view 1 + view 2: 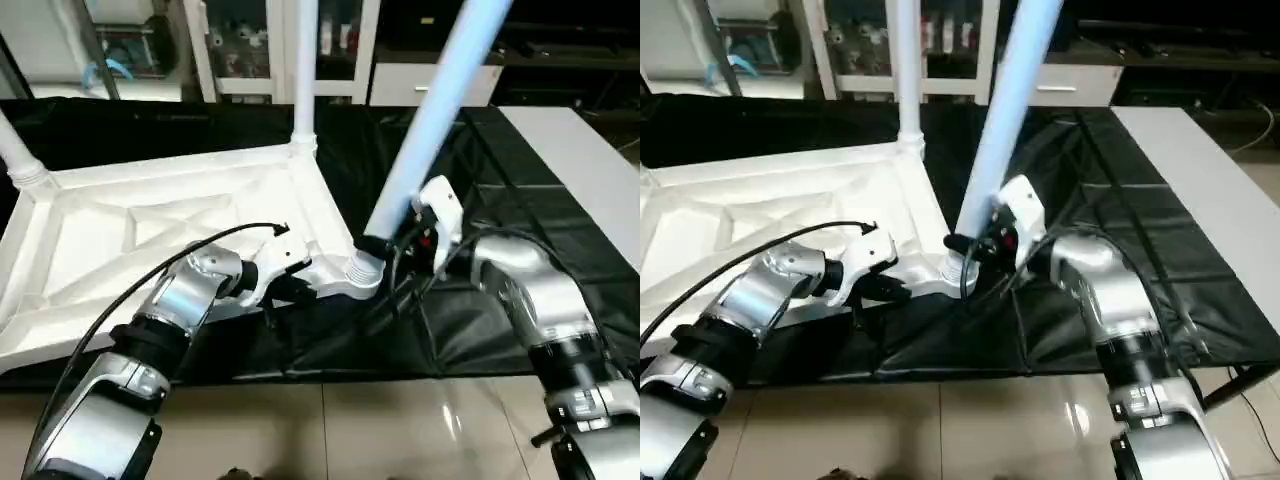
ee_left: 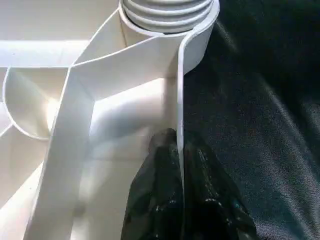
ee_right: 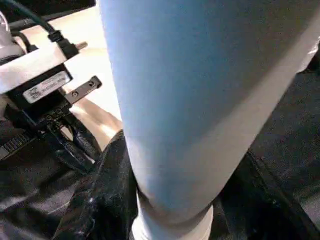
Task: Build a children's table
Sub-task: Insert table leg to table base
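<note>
A white plastic tabletop lies upside down, ribbed underside up, on the black-draped surface. 3 white legs counted, L to R: 1 stands in the far-left corner socket, w/ just its lower part in frame; 1 stands upright in the far-right corner socket; 1 leans, tilted up and to the right, w/ its flared end at the near-right corner socket.

Left gripper is at the tabletop's near-right edge, just left of that socket. Its 2 black fingers are pinched together on the thin side wall of the tabletop, 1 finger each side of the wall.

Right gripper is clamped around the lower part of the tilted leg, just above the flared end, fingers either side of the tube.

Bkgd: shelving units behind the surface; pale tile floor in front.
</note>
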{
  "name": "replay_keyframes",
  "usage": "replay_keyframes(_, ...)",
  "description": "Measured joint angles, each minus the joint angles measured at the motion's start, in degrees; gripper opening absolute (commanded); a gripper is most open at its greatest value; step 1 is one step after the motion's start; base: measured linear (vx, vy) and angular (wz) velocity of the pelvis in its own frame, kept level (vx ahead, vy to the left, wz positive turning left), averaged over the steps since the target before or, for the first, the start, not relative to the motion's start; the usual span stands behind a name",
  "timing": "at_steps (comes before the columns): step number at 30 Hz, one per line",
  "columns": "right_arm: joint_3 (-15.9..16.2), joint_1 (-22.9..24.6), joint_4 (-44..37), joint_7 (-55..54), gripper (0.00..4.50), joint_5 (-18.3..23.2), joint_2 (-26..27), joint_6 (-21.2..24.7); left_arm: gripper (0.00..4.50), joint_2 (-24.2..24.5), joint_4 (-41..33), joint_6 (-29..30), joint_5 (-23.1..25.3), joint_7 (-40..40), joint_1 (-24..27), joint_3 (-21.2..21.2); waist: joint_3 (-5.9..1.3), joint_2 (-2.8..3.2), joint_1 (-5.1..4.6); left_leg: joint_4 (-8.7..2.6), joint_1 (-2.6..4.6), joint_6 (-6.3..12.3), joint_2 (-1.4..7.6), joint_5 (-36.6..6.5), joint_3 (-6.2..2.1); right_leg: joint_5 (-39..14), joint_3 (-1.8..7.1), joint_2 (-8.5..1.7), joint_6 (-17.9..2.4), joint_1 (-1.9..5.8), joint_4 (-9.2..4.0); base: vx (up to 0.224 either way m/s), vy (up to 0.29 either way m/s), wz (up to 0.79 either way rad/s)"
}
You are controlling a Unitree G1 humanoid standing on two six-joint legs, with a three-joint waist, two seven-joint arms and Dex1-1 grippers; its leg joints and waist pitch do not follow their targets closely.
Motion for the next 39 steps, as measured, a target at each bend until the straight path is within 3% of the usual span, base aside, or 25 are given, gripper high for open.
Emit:
replay_keyframes(12,1.66,-4.32,7.17,0.67,1.84,-1.44,1.62,-1.99,0.0,0.57,0.58,0.59,-0.06,0.1,0.01,0.16,-0.34,-0.53,-0.73,0.0,0.1,-0.01,0.01,0.0,-0.02,0.05,-0.02,0.0,-0.07,0.03,0.0,0.0,0.0,0.0)
replay_keyframes(21,3.83,-4.37,7.81,2.8,1.84,-3.25,0.95,-4.95,0.0,0.58,0.69,0.79,0.1,0.01,0.04,0.02,-0.61,-0.93,-0.91,0.0,0.18,-0.01,0.0,-0.01,-0.05,0.04,-0.03,0.01,-0.06,0.16,-0.08,0.0,0.0,0.0)
replay_keyframes(39,2.45,-2.6,10.91,0.52,1.84,-3.18,3.22,-11.77,0.0,0.2,1.19,0.76,0.2,0.89,0.33,0.04,-0.73,-1.13,-1.43,-0.01,0.64,-0.03,-0.02,-0.03,-0.12,-0.21,-0.05,0.01,0.34,0.51,-0.25,0.0,0.0,0.0)
